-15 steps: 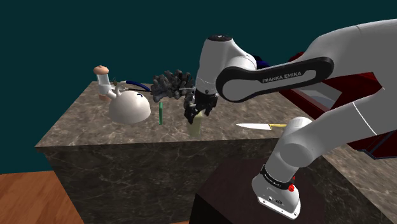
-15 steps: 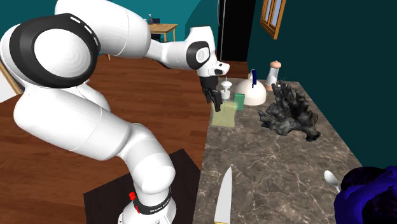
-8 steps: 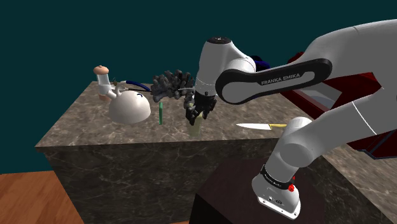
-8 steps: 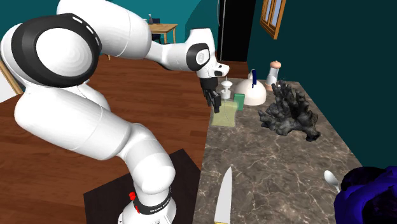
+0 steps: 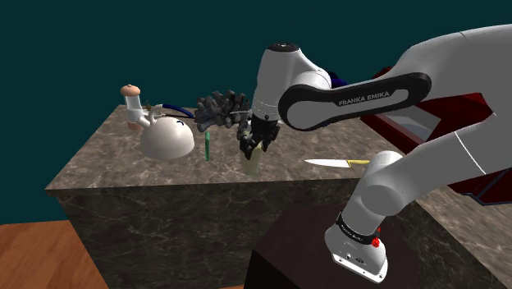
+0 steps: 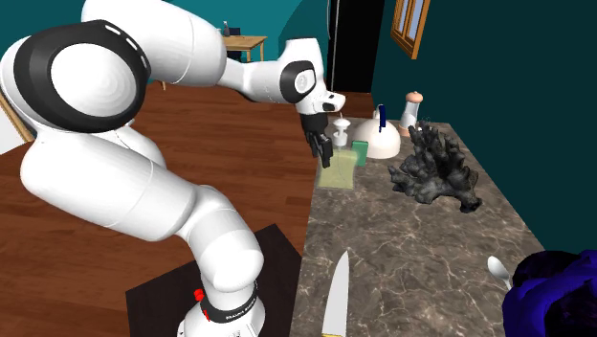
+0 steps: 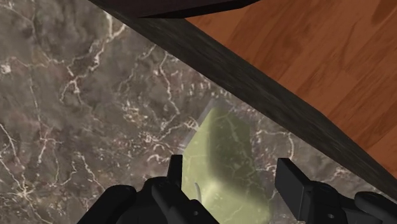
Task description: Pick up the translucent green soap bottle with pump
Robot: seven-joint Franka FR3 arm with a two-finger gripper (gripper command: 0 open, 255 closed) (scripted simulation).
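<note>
Once the gripper (image 7: 231, 163) is pinching the pale green soap bottle (image 7: 219, 137) near the worktop (image 7: 76, 95) edge, I'd lift straight, slowly, upright.

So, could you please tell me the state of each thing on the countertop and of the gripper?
soap bottle: upright on the countertop, not yet lifted.
gripper: open around the soap bottle.
knife: lying flat on the countertop.
white dome: flat side down on the countertop.
</note>
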